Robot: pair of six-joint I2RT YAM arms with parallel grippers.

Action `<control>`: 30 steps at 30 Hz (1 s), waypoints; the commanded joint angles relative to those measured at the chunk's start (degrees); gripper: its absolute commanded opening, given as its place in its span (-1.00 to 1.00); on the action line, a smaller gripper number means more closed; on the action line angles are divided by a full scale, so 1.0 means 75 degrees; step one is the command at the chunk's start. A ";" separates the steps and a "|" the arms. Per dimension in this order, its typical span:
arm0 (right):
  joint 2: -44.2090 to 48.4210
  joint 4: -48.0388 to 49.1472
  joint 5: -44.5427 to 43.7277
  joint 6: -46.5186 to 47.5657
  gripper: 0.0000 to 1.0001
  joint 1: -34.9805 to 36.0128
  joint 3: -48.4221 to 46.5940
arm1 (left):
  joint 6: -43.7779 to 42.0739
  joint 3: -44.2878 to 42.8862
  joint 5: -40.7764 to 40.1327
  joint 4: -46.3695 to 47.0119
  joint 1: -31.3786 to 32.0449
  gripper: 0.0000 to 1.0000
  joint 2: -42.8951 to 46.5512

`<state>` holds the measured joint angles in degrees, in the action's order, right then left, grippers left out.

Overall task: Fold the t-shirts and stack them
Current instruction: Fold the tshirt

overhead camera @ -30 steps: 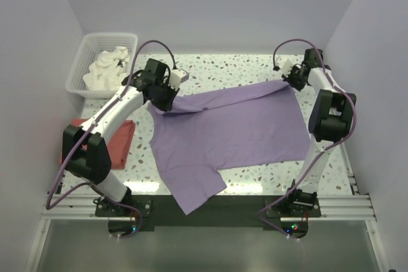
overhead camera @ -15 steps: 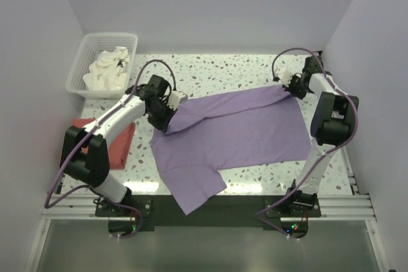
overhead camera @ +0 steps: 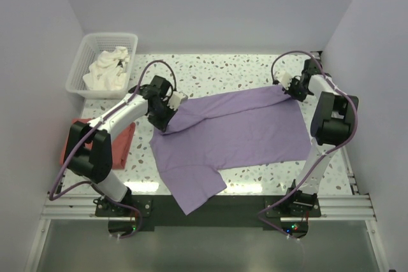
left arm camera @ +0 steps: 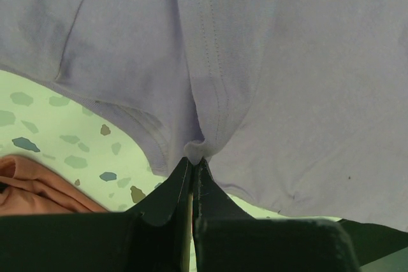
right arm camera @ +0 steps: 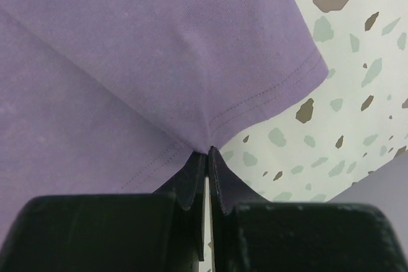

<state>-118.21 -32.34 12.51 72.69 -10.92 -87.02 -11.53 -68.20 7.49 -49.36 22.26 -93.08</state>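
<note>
The lilac t-shirt [overhead camera: 236,128] is clamped at far corners by left fingers [left arm camera: 169,194] and right fingers [right arm camera: 190,184]; thin pinches could be lost under uneven pulling.

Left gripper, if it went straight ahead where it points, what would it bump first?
The left gripper is shut on the purple t-shirt, so more of that cloth comes first, probably with the table underneath; depth is unclear.
</note>
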 commanded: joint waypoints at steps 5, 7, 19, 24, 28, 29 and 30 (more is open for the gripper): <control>0.0457 -0.0270 -0.0051 0.0328 -1.00 -0.0068 -0.0256 | -0.0185 -0.0152 -0.0283 0.0031 -0.0003 -1.00 0.0293; 0.0539 -0.0410 0.0007 0.0317 -1.00 -0.0126 -0.0315 | -0.0197 -0.0210 -0.0307 -0.0062 -0.0003 -1.00 0.0340; 0.1066 -0.0611 0.0160 0.0609 -1.00 -0.0279 0.0445 | -0.0337 -0.0141 -0.0401 -0.0075 -0.0038 -1.00 0.0505; 0.0914 -0.0470 0.0019 0.0633 -1.00 -0.0267 0.0634 | -0.0419 -0.0082 -0.0190 -0.0051 -0.0027 -1.00 0.0293; 0.0879 -0.0750 -0.0040 0.0797 -0.84 -0.0279 0.0599 | -0.0700 0.0000 -0.0201 -0.0086 -0.0027 -0.97 0.0153; 0.0891 -0.0855 -0.0051 0.0809 -0.50 -0.0279 0.0564 | -0.0736 -0.0069 -0.0178 -0.0179 -0.0027 -0.84 0.0141; 0.0914 -0.0996 -0.0051 0.0809 -0.33 -0.0279 0.0494 | -0.0771 -0.0128 -0.0131 -0.0249 -0.0038 -0.73 0.0141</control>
<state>-112.22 -36.99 12.49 76.77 -12.71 -82.26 -14.85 -68.53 5.45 -50.00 22.24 -91.55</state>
